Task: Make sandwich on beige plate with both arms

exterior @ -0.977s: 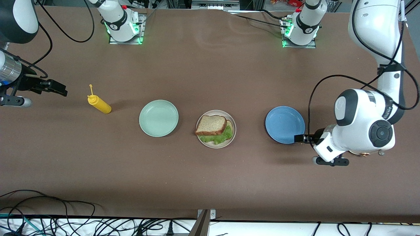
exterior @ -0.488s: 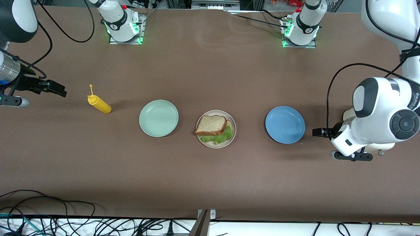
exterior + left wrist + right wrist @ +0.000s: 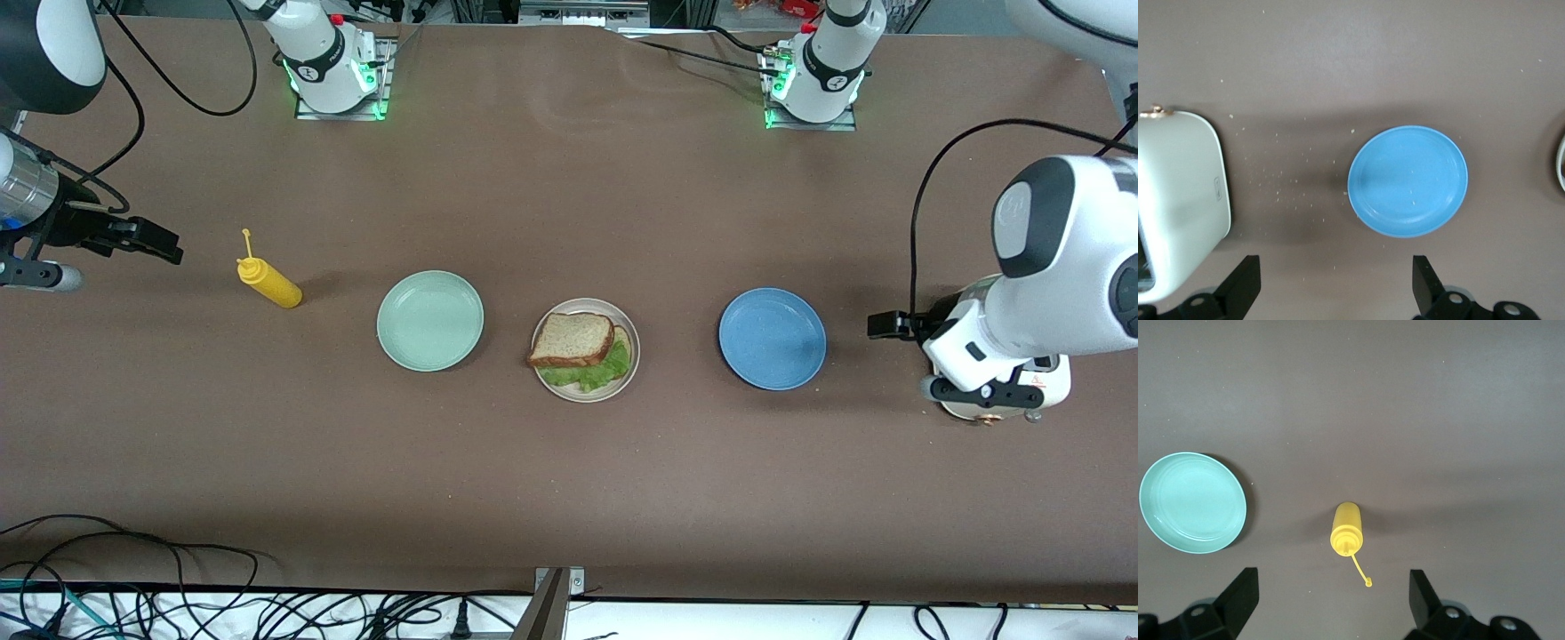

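keeping both black two-finger grippers, left [image 3: 880, 324] and right [image 3: 164, 246], spread empty, away from the finished wholemeal-and-lettuce sandwich [image 3: 580, 348] on the speckled beige plate [image 3: 627, 378].

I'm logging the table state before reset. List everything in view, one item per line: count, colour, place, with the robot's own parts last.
sandwich: one, brown bread with green lettuce, on the beige plate.
beige plate: one, speckled cream, mid-table between the other two plates.
mint-green plate: one, pale green, beside the beige plate toward the right arm's end.
blue plate: one, blue, beside the beige plate toward the left arm's end.
mustard bottle: one, yellow, standing upright past the mint-green plate toward the right arm's end.
white appliance: one, white, at the left arm's end, under the left wrist.
left gripper: black fingers open, over the table between blue plate and appliance.
right gripper: black fingers open, over the table near the bottle.
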Action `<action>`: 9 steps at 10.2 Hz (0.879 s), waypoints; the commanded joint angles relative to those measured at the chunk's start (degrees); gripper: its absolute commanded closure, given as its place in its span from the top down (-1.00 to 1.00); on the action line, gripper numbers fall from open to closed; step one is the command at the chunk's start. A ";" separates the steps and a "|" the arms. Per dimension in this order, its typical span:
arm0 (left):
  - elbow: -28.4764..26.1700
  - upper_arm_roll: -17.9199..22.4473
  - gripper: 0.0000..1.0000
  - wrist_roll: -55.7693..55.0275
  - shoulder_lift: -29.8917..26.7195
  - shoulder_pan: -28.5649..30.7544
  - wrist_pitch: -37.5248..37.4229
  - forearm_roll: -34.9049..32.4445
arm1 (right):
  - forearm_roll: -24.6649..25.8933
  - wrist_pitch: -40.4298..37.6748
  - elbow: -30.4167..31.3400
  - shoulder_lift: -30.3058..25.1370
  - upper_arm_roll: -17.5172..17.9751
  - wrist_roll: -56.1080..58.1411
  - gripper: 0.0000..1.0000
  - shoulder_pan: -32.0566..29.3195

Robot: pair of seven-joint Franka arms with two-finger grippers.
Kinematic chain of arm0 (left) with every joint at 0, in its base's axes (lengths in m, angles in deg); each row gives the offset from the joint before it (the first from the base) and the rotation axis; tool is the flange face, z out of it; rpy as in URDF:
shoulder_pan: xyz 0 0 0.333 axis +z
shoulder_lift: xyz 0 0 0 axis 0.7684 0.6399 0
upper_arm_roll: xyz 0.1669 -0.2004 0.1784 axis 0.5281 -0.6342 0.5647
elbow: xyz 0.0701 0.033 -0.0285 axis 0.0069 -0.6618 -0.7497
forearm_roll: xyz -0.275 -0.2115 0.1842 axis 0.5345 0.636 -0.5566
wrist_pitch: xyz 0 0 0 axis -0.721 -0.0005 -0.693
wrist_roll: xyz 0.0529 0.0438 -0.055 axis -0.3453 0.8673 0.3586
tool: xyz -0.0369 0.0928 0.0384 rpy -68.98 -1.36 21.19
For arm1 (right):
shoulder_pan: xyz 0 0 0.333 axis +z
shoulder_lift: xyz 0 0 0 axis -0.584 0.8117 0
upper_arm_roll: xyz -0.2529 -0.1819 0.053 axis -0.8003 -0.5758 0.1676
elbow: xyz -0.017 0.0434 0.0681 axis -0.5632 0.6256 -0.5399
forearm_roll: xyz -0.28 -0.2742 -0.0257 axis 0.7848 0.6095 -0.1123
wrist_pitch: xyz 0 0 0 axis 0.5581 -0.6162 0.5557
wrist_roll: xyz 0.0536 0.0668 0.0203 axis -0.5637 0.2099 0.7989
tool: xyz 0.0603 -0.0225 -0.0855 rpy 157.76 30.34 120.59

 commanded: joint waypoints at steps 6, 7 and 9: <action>-1.71 -0.31 1.00 1.18 -12.37 0.20 -12.46 -4.63 | 0.39 -0.25 -1.36 0.60 0.06 -0.99 1.00 0.35; -1.71 -0.31 1.00 1.10 -13.51 0.64 -12.82 -4.63 | 0.39 -0.25 -1.36 0.60 0.06 -0.99 1.00 0.35; -1.71 -0.31 1.00 0.13 -13.44 0.73 -11.52 -4.63 | 0.39 -0.25 -1.36 0.60 0.06 -1.08 1.00 0.35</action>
